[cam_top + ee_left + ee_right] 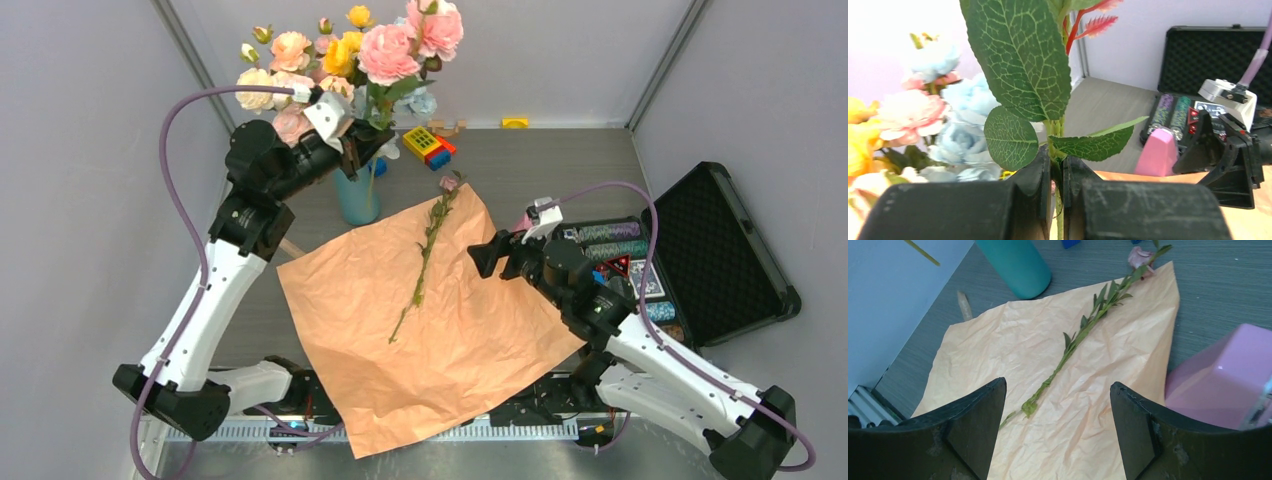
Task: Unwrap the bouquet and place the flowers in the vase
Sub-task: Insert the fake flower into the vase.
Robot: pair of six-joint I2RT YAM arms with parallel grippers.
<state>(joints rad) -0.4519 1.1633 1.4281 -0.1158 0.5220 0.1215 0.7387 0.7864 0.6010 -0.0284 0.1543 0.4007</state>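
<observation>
The tan-orange paper [450, 340] of the bouquet lies spread flat on the table. One thin leafy stem [428, 250] with a mauve bloom [449, 183] rests across it. The teal vase [357, 200] stands just beyond the paper's far left corner, holding several flowers [345, 55]. My left gripper [378, 145] is above the vase, shut on a green stem [1058, 150] with broad leaves. My right gripper [480, 255] hangs open over the paper's right edge. In the right wrist view its fingers [978, 410] frame bare paper [1088, 385], with the loose stem [1083, 330] and the vase [1015, 265] beyond.
An open black case [720, 250] with poker chips sits at the right. A pink box [1223, 375] stands by the paper's right edge. Toy blocks [430, 145] lie behind the vase. A tan ribbon piece [964, 305] lies left of the paper.
</observation>
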